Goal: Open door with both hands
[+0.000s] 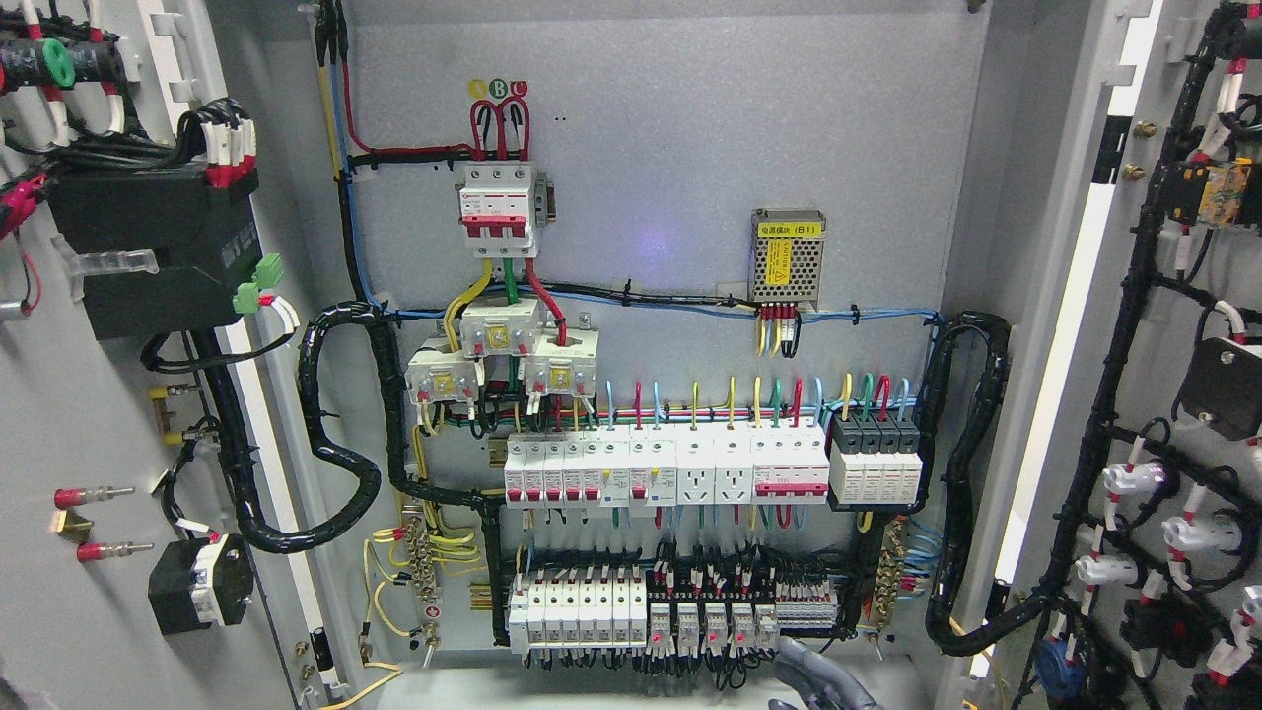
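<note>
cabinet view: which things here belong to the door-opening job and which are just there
Job:
left door, swung open
right door, swung open
robot hand at the bottom edge, side unclear

Just there:
main breaker
power supply
breaker row
terminal strip
black conduit

Robot hand [818, 680]: breaker rows [670, 616] just above-left; bare backplate [670, 148] far above; open doors [89, 444] flank both sides.

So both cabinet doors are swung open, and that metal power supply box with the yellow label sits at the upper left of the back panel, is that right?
Not quite. Both doors, left door and right door, are open, but the head view shows the metal power supply box with the yellow label at the upper right of the back panel, not the upper left.
</note>
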